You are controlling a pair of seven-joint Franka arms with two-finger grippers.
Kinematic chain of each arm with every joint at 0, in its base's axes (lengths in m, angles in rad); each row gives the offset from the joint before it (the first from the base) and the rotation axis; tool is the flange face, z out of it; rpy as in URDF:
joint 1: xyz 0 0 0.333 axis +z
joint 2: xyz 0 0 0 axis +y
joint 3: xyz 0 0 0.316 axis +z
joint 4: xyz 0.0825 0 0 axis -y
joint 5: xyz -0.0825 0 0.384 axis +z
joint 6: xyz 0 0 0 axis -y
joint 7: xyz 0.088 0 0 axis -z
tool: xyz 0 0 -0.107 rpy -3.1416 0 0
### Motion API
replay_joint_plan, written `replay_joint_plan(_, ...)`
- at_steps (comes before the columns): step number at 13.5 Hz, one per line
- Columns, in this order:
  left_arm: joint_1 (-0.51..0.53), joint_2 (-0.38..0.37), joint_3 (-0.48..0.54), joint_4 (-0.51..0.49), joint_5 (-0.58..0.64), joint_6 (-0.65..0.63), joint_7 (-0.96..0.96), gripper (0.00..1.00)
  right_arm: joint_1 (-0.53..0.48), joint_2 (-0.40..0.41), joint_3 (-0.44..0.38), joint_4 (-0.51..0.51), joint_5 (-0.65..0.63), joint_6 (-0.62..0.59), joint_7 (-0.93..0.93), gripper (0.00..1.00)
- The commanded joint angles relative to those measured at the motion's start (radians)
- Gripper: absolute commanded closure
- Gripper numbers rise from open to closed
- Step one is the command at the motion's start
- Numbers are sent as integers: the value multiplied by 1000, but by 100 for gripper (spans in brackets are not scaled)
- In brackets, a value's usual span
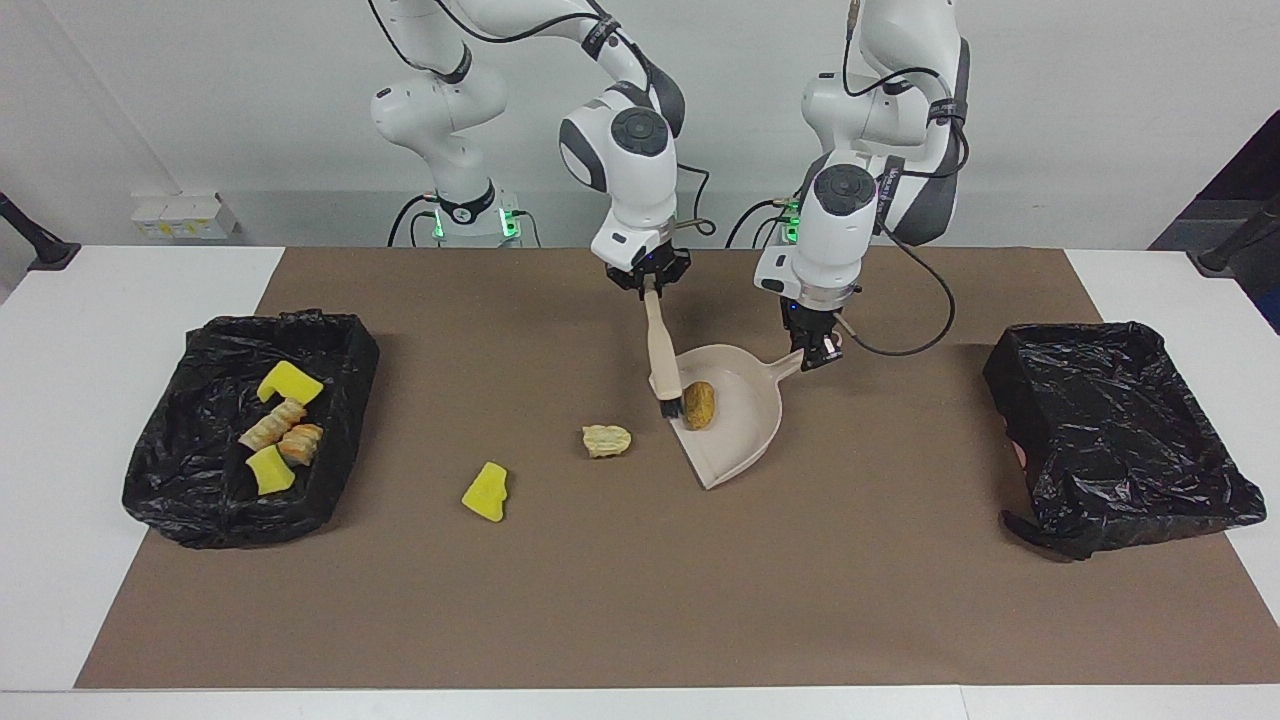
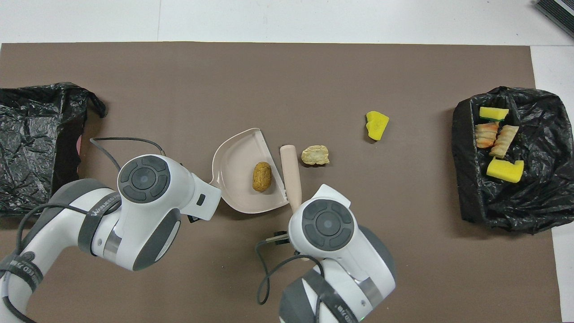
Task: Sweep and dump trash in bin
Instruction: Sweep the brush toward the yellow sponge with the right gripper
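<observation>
My left gripper (image 1: 815, 352) is shut on the handle of the beige dustpan (image 1: 745, 425), which rests mid-mat with its mouth toward the right arm's end. An orange-brown trash lump (image 1: 698, 404) lies inside the pan (image 2: 235, 163). My right gripper (image 1: 650, 288) is shut on the beige brush (image 1: 660, 350), whose black bristles stand at the pan's mouth, lifted clear of that lump. A tan lump (image 1: 606, 440) lies on the mat just outside the mouth. A yellow sponge chunk (image 1: 486, 492) lies farther toward the right arm's end. Both grippers are hidden under the wrists in the overhead view.
A black-lined bin (image 1: 200, 510) at the right arm's end holds several yellow and tan scraps (image 2: 497, 139). A second black-lined bin (image 1: 1100, 520) sits at the left arm's end with nothing visible inside. The brown mat (image 1: 640, 600) covers the table's middle.
</observation>
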Motion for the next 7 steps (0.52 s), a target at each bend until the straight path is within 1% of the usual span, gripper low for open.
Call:
replay_joint_plan(1,-2,-29,4,-40,-17,38,-24,100,-104,48,11,67,-149,-42,-43,100)
replay_joint_plan(4,-2,-29,4,-40,-32,36,-27,100,-183,159,11,279,-230,-175,-80,100)
replay_joint_plan(5,-2,-29,4,-40,-34,36,-33,100,-211,184,11,319,-269,-199,-124,100)
replay_joint_plan(7,-4,-29,4,-40,-32,36,-43,100,-285,210,10,325,-368,-185,-189,100)
